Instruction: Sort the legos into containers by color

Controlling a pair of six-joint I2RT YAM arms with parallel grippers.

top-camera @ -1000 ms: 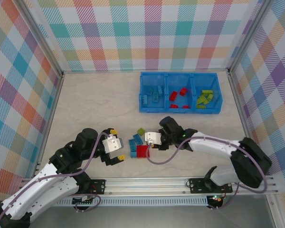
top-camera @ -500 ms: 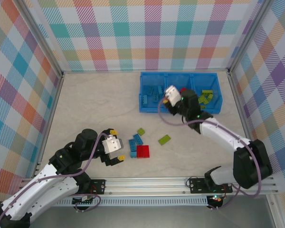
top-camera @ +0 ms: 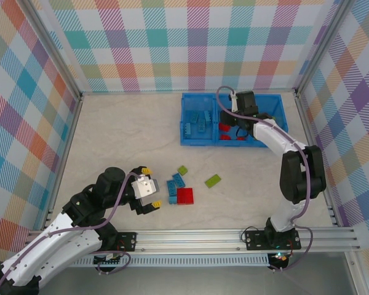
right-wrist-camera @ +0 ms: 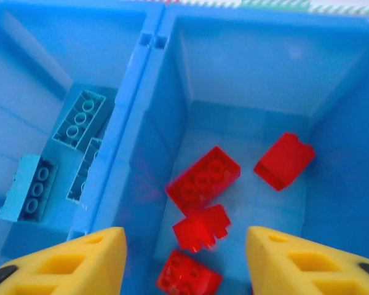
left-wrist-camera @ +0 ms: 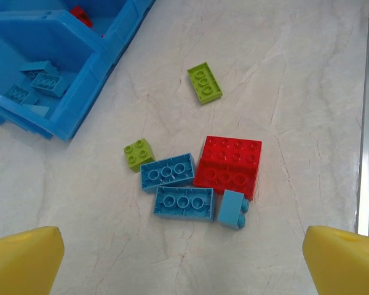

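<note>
Marbled tabletop (top-camera: 129, 135), plaid walls (top-camera: 172, 43) (pastel checks), metal rail (top-camera: 190, 236)

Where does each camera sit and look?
Top external: high behind, looking down at the table; left arm and right arm show.
Left wrist: low over loose bricks; left jaws wide apart at bottom corners.
Right wrist: above the blue bin, over its red bricks; right jaws apart.
Shared: top and left wrist both show the big red brick.

light: bright, even | shadows: faint, soft | right wrist view: perhaps slightly blurred
</note>
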